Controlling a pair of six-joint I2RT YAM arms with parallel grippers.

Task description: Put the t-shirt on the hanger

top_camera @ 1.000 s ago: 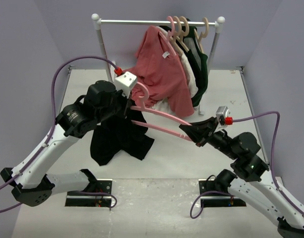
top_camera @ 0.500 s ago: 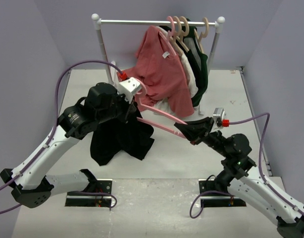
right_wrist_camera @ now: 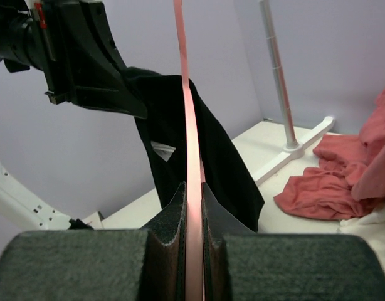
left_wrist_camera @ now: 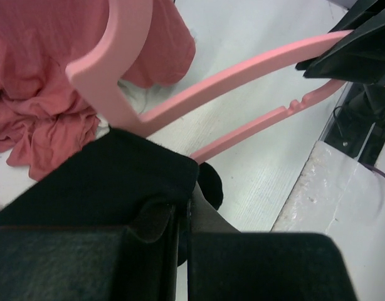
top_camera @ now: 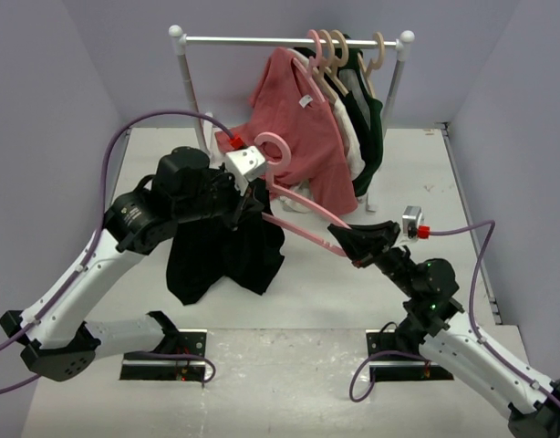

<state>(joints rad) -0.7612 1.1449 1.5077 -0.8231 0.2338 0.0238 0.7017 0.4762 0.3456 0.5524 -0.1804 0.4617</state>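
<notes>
— How does the shirt look, and where is it?

— The t-shirt (top_camera: 216,251) is plain black, soft and floppy. It droops in long folds from my left gripper (left_wrist_camera: 184,213), out in front of the clothes rack (top_camera: 289,40) near its left post. Its lowest folds seem to reach the table (top_camera: 307,292). My right wrist camera catches a small white label inside it. My left jaws are pressed together with black cloth pinched between them.

— And the hanger?

— The hanger (left_wrist_camera: 242,79) is slim, bright pink plastic. Its round hook stands up just in front of the rack's salmon-red shirt (top_camera: 294,128). The black cloth is bunched over the hanger right below the neck, so the shoulder on my left side is hidden from me. The other shoulder and the lower bar run bare, sloping down and away from the rack to my right gripper (right_wrist_camera: 192,194). Those jaws are clamped tight on the tip of that shoulder, and the pink strip runs straight up between the pads.

— What hangs on the rack?

— From the left there is the salmon-red shirt, sagging low with its hem crumpled by the rack's foot. Then comes a white garment, then a dark green one (top_camera: 371,128) at the right post. Beige hangers (top_camera: 338,47) hook over the rail above them.
</notes>
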